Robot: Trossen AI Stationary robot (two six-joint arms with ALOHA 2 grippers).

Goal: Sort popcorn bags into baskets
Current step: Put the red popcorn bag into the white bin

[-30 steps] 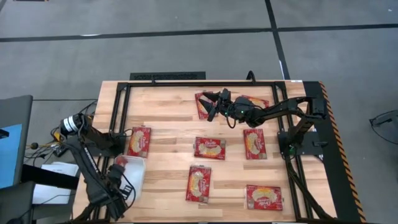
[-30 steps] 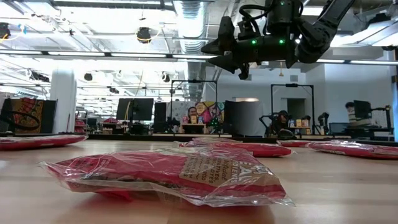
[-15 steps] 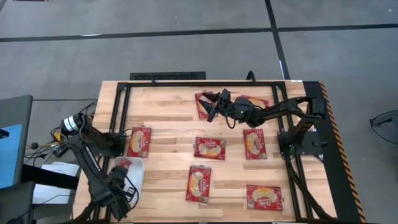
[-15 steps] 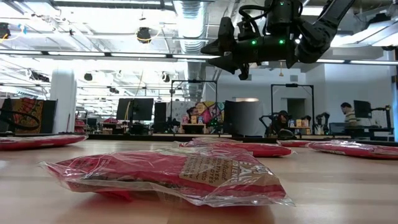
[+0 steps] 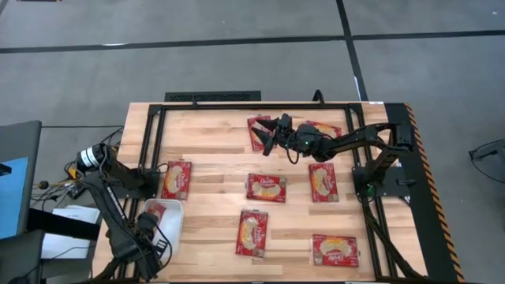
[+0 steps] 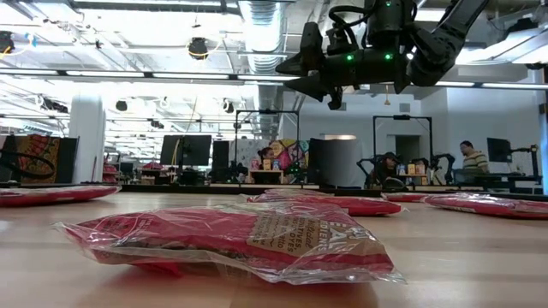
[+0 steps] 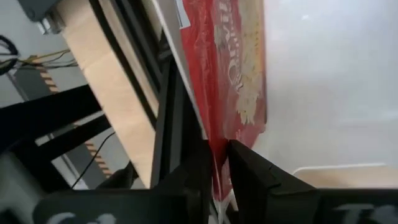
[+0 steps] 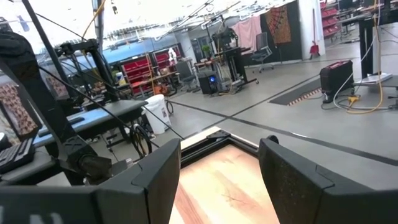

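A flat red popcorn bag [image 7: 233, 74] with pale yellow kernels printed on it sits in the glossy white tray [image 5: 172, 223] at lower left of the high view. My left gripper [image 7: 217, 177] pinches its crinkly edge, fingers [image 7: 252, 174] nearly together. My right gripper [image 5: 270, 134] hangs spread wide (holding nothing) over the wooden table [image 5: 213, 138], upper centre, above another bag [image 5: 257, 132].

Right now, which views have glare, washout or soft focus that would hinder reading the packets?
Low view: ceiling lights glare behind the right gripper; the nearest popcorn bag shows shiny wrap reflections.
Left wrist view: the white tray is washed out; the gripped bag is close and soft.
High view: even light, packets small.
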